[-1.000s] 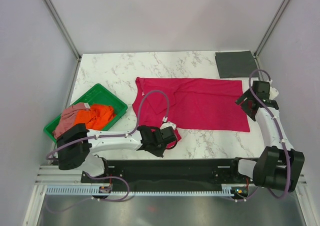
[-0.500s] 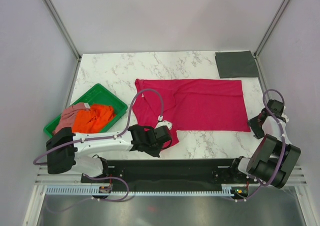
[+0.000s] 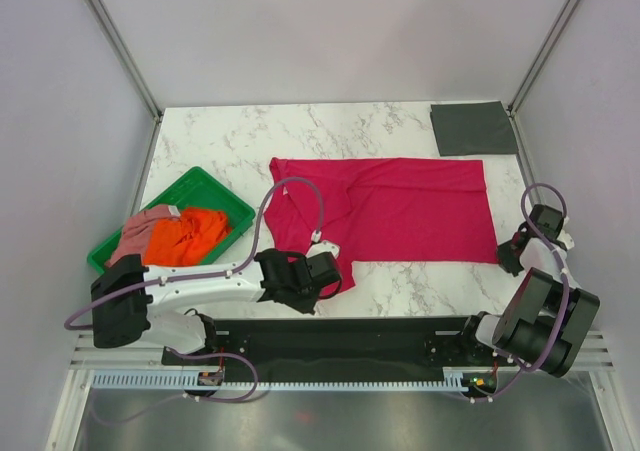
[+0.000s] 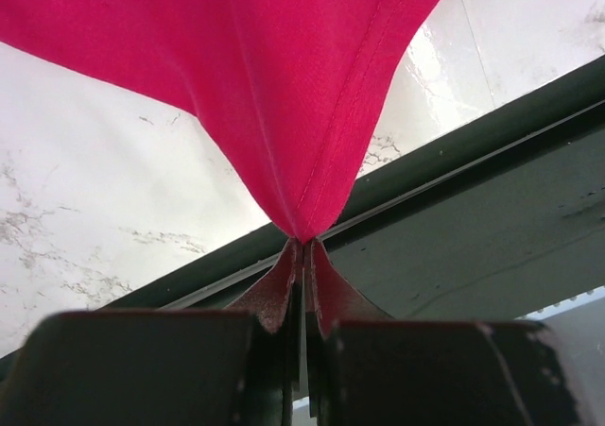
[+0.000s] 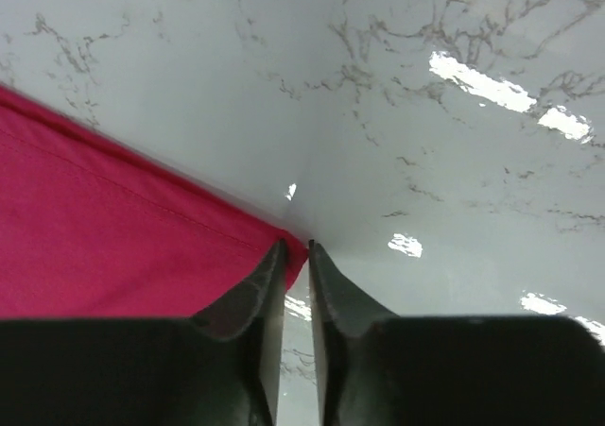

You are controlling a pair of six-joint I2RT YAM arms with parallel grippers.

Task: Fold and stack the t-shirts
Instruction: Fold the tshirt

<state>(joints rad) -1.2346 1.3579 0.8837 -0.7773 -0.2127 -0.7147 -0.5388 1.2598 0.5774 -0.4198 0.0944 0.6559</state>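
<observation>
The crimson-red t-shirt (image 3: 400, 206) lies spread across the middle of the marble table (image 3: 220, 141). My left gripper (image 3: 340, 274) is shut on its near left corner (image 4: 284, 67), and the cloth rises to a pinched point at the fingertips (image 4: 304, 247). My right gripper (image 3: 508, 259) sits low at the shirt's near right corner (image 5: 95, 237). Its jaws stand a narrow gap apart, with the tip of that corner between the fingertips (image 5: 295, 248). A dark grey t-shirt (image 3: 472, 128) lies folded flat at the far right corner. The orange t-shirt (image 3: 195, 231) and the dusty pink t-shirt (image 3: 140, 233) are bunched in the tray.
The green plastic tray (image 3: 205, 178) stands at the left of the table. The dark base rail (image 3: 340, 336) runs along the near edge, just on the near side of my left gripper. White walls and metal posts enclose the back and sides.
My right arm swung from the shirt's right edge down to its near right corner, and its jaws narrowed from wide to a slim gap. My left gripper drew its corner slightly left.
</observation>
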